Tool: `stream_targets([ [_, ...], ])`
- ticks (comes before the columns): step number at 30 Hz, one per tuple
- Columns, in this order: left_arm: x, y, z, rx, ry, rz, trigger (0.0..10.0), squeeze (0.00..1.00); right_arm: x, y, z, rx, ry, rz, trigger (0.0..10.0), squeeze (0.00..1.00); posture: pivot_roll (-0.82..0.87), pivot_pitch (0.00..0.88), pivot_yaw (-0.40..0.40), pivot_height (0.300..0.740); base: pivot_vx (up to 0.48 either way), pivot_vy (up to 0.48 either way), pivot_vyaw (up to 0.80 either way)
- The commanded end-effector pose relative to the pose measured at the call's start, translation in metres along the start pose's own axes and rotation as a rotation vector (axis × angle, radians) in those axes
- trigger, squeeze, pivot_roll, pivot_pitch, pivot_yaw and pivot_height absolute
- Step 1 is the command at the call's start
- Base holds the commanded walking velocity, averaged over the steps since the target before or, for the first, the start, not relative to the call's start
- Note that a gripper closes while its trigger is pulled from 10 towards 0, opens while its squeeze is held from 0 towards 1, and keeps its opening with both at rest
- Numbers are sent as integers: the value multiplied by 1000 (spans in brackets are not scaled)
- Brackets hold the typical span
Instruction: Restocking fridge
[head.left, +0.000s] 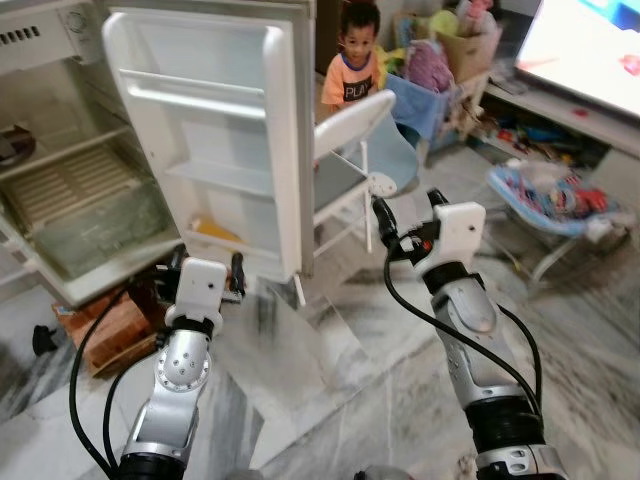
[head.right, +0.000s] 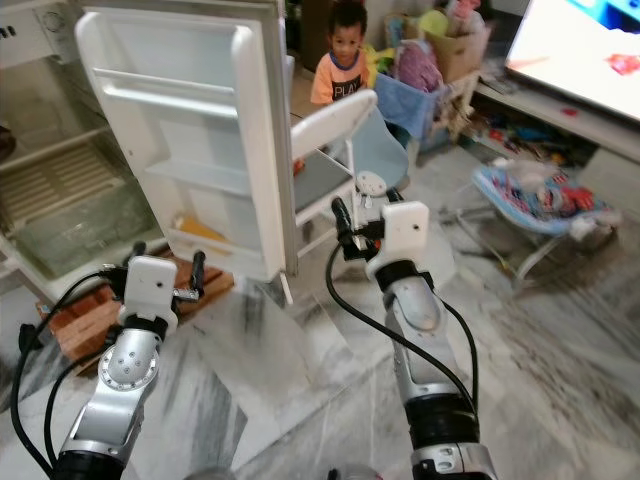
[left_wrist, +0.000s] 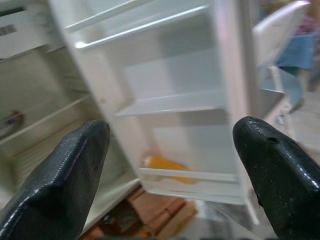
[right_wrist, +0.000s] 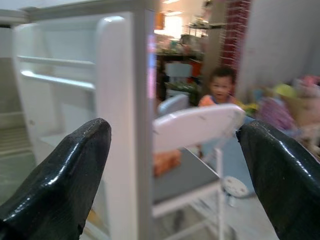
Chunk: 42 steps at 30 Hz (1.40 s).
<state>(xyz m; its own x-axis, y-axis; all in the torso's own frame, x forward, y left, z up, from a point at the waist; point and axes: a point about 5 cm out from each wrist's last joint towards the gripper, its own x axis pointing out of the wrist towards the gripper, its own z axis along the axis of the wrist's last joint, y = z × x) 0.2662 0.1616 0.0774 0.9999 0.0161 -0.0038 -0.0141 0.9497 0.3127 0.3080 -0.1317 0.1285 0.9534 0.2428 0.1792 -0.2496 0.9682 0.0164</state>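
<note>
Head views — I have the fridge ahead and to my left, its door swung wide and its inner face toward me. The door shelves are mostly bare; a yellow packet lies in the lowest one. The cabinet shelves look near empty too, with a dark item at the far left that I cannot identify. Left gripper is raised low before the door's bottom corner, right gripper raised beside a white folding chair. A child stands behind that chair, close to the door. Neither gripper carries anything.

Left wrist view — fingers spread apart, nothing between them, aimed at the door shelves and the packet.

Right wrist view — fingers likewise apart and empty, looking past the door's edge at the chair and the child.

My read: early stage, the approach step — fridge open, no stock in hand. I see an orange-brown item on the chair seat, perhaps set out for loading. Next move calls for locating the goods, then stepping in squarely, minding the child and chair on my right.
</note>
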Motion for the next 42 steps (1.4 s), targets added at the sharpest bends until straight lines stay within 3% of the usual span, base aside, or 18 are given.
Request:
stream_targets([
  [1,0,10,-3,24,18,41,10000,0,6,12,6,4,-26,53,10000,0,119,0,-34,740,364,-311,494],
  [13,-5,3,-10,37,64,4,10000,0,13,18,11,14,-48,89,10000,0,122,0,-36,740,312,-360,371],
  [21,-11,-3,-18,33,117,-7,10000,0,17,17,10,15,-36,106,10000,0,125,0,-39,740,0,-469,0],
  [29,-14,2,-27,45,191,25,10000,0,28,21,17,22,-49,196,10000,0,133,0,-38,740,0,-472,0],
  [37,-15,7,-30,34,220,54,10000,0,32,25,21,13,-81,177,10000,0,143,0,-38,740,0,-469,659],
  [42,-17,11,-31,-30,231,86,10000,0,31,25,18,27,-70,150,10000,0,142,0,-36,740,0,-68,480],
])
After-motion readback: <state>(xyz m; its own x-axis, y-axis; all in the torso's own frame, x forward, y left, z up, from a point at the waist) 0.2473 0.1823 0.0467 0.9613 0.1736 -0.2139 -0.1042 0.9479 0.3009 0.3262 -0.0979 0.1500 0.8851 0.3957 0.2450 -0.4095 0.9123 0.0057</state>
